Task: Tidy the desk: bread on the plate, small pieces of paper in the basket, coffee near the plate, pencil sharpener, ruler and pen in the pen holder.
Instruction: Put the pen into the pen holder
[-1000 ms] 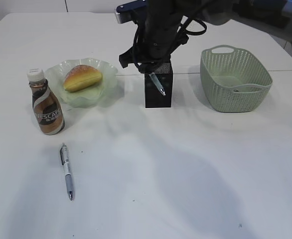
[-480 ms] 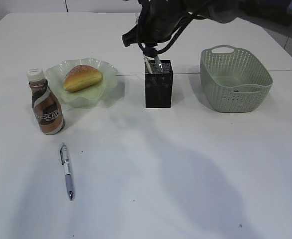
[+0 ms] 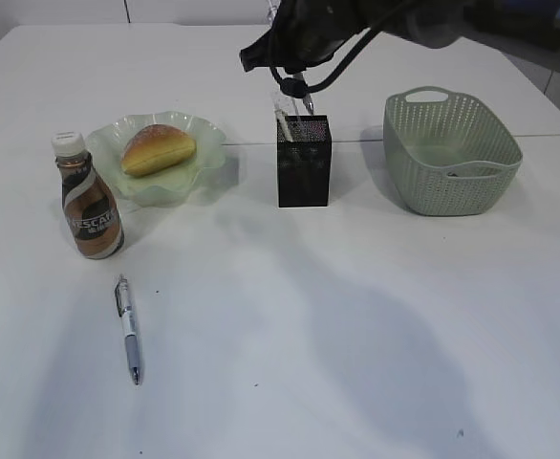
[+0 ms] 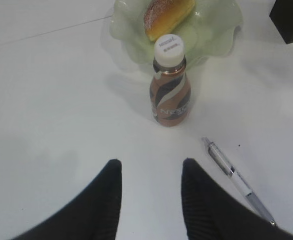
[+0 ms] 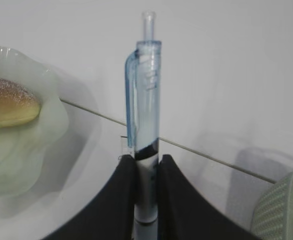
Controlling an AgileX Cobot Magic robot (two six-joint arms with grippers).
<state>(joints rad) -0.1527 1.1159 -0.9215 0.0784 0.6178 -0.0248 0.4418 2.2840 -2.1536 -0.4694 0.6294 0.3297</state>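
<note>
starting at the left, our left tool [image 4: 149, 187] hangs over the tabletop [image 3: 356, 335] with its jaws apart and nothing between them; the coffee bottle [image 4: 170, 82] stands just ahead of it beside the plate [image 4: 221, 30] that carries the bread [image 4: 167, 15], and the grey pen [image 4: 238, 180] lies flat ahead and to its right. we judge that pen light, stiff and slick, likely to roll, so we would pinch it across the middle of the barrel. further right, our right tool [image 5: 146, 170] is closed on a clear blue pen [image 5: 145, 115] low on its barrel, held upright just above the pen holder [image 3: 304, 174]. the basket [image 3: 452, 153] sits to its right.
</note>
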